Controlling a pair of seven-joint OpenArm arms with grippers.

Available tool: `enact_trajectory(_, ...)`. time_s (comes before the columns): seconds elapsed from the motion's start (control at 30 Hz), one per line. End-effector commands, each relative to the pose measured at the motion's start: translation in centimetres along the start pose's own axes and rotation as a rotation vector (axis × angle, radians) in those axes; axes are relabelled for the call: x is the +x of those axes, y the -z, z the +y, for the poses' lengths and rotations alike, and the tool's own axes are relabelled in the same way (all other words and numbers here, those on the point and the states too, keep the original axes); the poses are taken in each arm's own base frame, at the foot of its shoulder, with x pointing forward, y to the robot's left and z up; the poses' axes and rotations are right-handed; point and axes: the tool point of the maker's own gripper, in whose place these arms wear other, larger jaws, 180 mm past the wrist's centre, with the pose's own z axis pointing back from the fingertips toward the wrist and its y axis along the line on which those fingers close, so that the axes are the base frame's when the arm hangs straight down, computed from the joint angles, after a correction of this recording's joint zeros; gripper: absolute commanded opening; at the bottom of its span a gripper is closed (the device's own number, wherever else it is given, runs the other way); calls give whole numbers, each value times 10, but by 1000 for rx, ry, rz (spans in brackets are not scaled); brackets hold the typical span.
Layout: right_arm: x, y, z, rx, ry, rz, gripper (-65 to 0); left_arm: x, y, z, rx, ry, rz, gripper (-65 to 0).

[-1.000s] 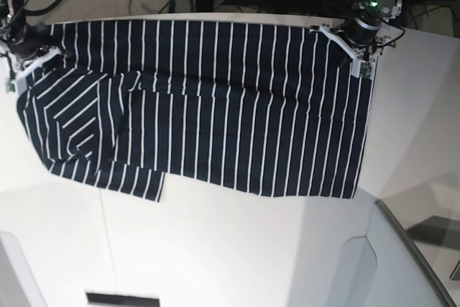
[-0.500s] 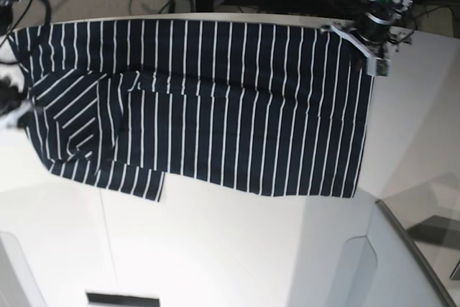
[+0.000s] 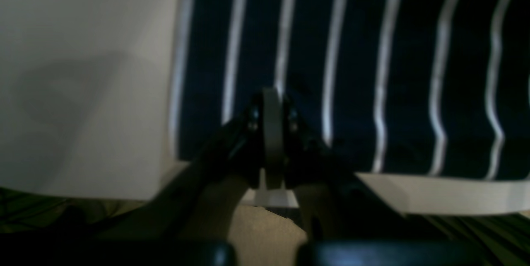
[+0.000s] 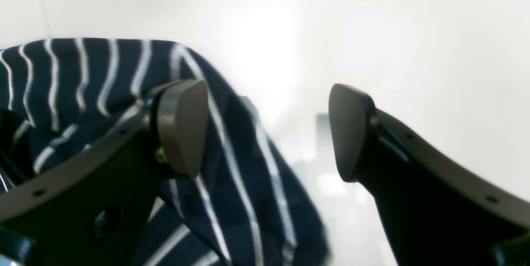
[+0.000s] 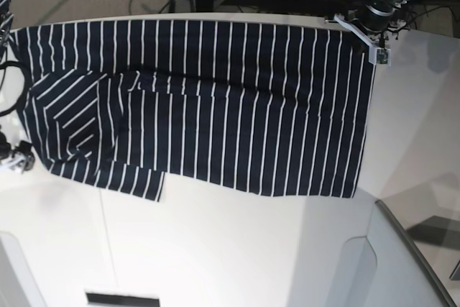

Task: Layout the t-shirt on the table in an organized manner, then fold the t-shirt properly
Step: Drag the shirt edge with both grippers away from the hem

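One corner fewer in grip than a second ago: lets go of the t-shirt (image 5: 215,106) with the right end effector (image 4: 265,133), pads now spread wide with nothing between them. Pulls that end effector off the far corner and down to the left margin of the base view, just beside the tucked sleeve.

Keeps the left end effector (image 3: 271,102) pressed together at the shirt's opposite far corner, right at the edge of the bench (image 5: 237,249). Cannot tell whether any cloth is caught between the pads.

Shows the t-shirt spread flat across the far half of the bench, with stripes running front to back and the far edge straight along the bench edge. Shows one sleeve lying diagonally over the body at the left of the base view, and a small flap sticking out at the near side.

Reads, as a judgement, as the close of the laying-out stretch: far edge drawn taut and set down, folding proper not yet begun beyond that tucked sleeve. Calls next, probably, for a release on the other side and a fresh grip for the first fold.

No containers in view: no bin, tray or basket on the bench, nothing held inside anything.
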Motion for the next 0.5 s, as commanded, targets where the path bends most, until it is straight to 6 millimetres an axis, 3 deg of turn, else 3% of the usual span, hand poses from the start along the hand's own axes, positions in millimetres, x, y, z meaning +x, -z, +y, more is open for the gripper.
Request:
enact_trajectory(0.0,26,-6,-9,-10,-2,-68,-227,5,-5,13,31,-2,-24,-650)
enact_trajectory(0.33,18,0,-5,-8,-15,-65,-227,-3,-13,21,49,-7,-13,-650)
enact_trajectory(0.47,1,4,-6,-10,-17,-21,-228,0,-16,20,48,-4,-22,-650)
